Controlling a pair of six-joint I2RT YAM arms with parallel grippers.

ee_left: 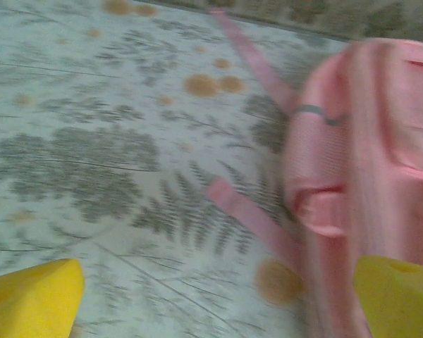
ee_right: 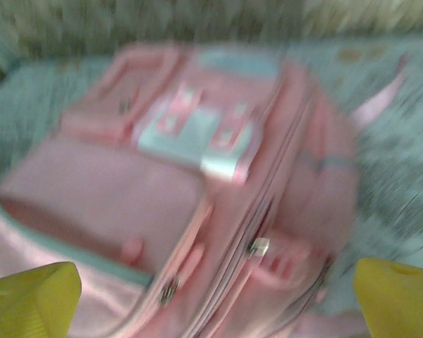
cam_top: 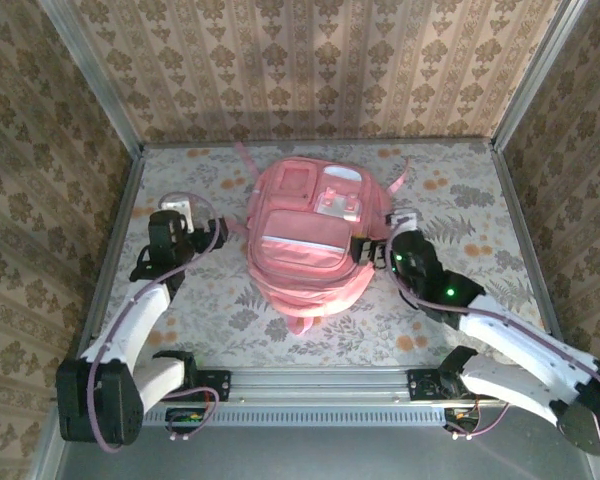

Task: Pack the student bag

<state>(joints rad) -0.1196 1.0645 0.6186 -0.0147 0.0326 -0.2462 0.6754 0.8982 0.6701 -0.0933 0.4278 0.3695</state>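
Observation:
The student bag (cam_top: 305, 235), a large pink backpack with paler front pockets, lies flat in the middle of the table. My left gripper (cam_top: 183, 213) hovers to its left, open; its yellow fingertips (ee_left: 35, 299) stand wide over the tablecloth beside the bag's side (ee_left: 366, 155) and a loose pink strap (ee_left: 254, 218). My right gripper (cam_top: 365, 248) sits at the bag's right edge, open. In the blurred right wrist view its fingertips (ee_right: 398, 296) spread wide above the bag (ee_right: 197, 183), with a silver zipper pull (ee_right: 257, 246) below the gap. Nothing is held.
A floral cloth (cam_top: 200, 300) covers the table. Wallpapered walls (cam_top: 310, 70) close in the back and both sides. A metal rail (cam_top: 320, 385) carrying the arm bases runs along the near edge. Pink straps (cam_top: 248, 160) trail from the bag's far end.

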